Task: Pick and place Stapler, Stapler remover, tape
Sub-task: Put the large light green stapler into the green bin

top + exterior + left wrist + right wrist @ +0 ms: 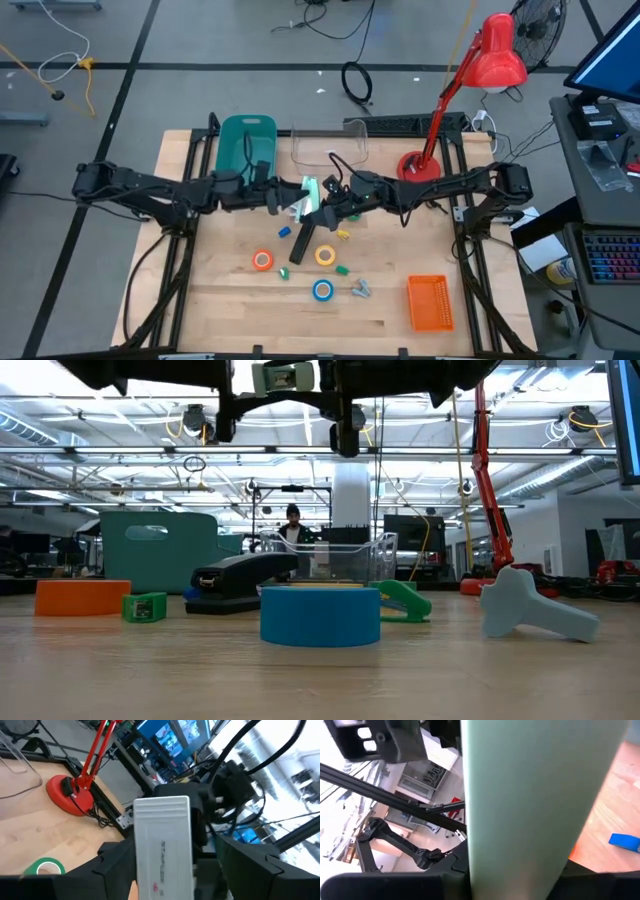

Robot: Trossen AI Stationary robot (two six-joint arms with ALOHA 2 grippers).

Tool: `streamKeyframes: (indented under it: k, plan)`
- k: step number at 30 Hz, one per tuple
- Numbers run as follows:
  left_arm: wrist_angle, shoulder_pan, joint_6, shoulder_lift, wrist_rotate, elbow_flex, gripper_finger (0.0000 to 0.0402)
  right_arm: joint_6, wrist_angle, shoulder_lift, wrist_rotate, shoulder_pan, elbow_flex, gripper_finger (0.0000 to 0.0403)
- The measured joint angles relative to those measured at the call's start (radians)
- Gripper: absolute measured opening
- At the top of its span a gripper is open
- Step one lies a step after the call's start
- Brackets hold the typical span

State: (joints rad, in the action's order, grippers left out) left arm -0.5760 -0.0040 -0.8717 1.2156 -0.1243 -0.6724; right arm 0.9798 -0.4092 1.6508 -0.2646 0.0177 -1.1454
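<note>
The pale green staples box (306, 197) hangs above the table's (230, 310) middle, grasped by the right claw only, the left claw (288, 197) still open around it. If the right claw opens early, it could fall among the tape rolls (263, 260). Its lid reads "STAPLES".

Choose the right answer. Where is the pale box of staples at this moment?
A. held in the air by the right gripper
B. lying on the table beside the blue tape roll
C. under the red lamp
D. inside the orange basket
A: in the high view the pale staple box sits above the table where the left gripper and right gripper meet; both wrist views show it between the fingers.
</note>
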Motion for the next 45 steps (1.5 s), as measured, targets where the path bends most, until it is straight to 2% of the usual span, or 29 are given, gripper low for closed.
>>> streamKeyframes:
  k: [9,18,21,27,35,45]
  plan:
    - [0.100,0.050,0.020,0.100,0.174,-0.125,0.0266,-0.007,-0.005,0.001,0.003,0.000,0.000,0.0104]
    - [0.114,0.059,0.020,0.100,0.187,-0.132,0.0263,-0.013,-0.002,0.001,0.027,-0.013,0.000,0.0104]
    - [0.117,0.063,0.019,0.100,0.187,-0.132,0.0235,-0.013,-0.005,0.001,0.027,-0.013,0.000,0.0104]
    - [0.103,0.061,0.007,0.100,0.196,-0.131,0.0128,-0.034,-0.014,0.001,0.019,-0.013,0.000,0.0104]
    - [0.087,0.063,0.014,0.100,0.206,-0.131,0.0126,-0.035,-0.011,0.001,0.004,-0.013,0.000,0.0106]
    - [0.109,0.105,0.073,0.077,0.203,-0.131,0.0126,-0.043,0.038,-0.004,-0.033,-0.013,0.000,0.0216]
